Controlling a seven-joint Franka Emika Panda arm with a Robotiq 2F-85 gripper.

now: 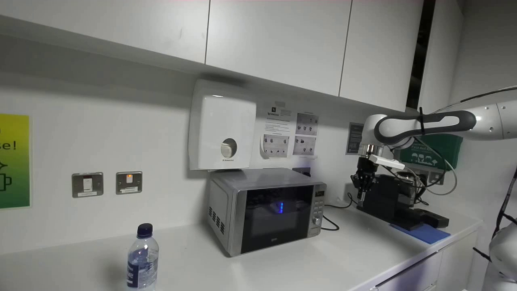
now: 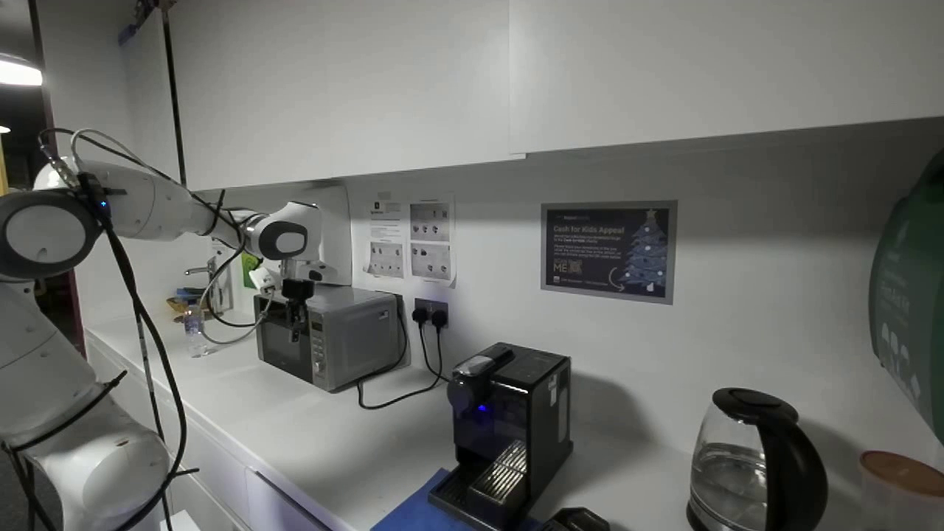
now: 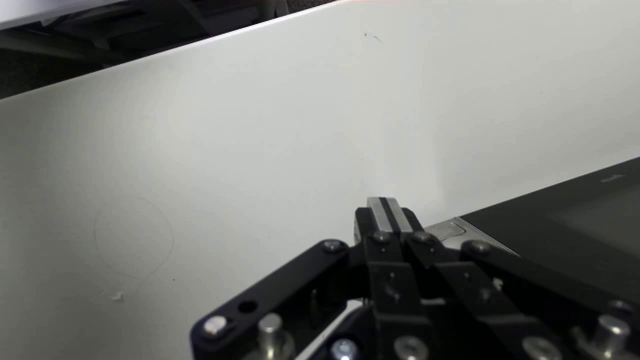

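My gripper [image 3: 384,200] is shut with nothing between its fingertips. It points down and hangs above the white counter [image 3: 250,150], touching nothing. In both exterior views the gripper [image 1: 361,198] is in the air; it shows in front of the microwave [image 2: 361,335] in an exterior view [image 2: 295,335]. The silver microwave with a black door [image 1: 278,218] is the nearest thing; its door [image 3: 575,225] lies at the right of the wrist view. A black coffee machine [image 2: 516,420] stands on a blue mat [image 2: 413,509]; it also shows behind the gripper in an exterior view [image 1: 379,198].
A water bottle with a dark cap [image 1: 143,258] stands on the counter beyond the microwave. A glass kettle [image 2: 752,464] and a lidded tub [image 2: 900,487] stand beyond the coffee machine. Black cables [image 2: 398,404] lie behind the microwave. White cupboards [image 1: 278,44] hang above, with a towel dispenser [image 1: 222,121] below them.
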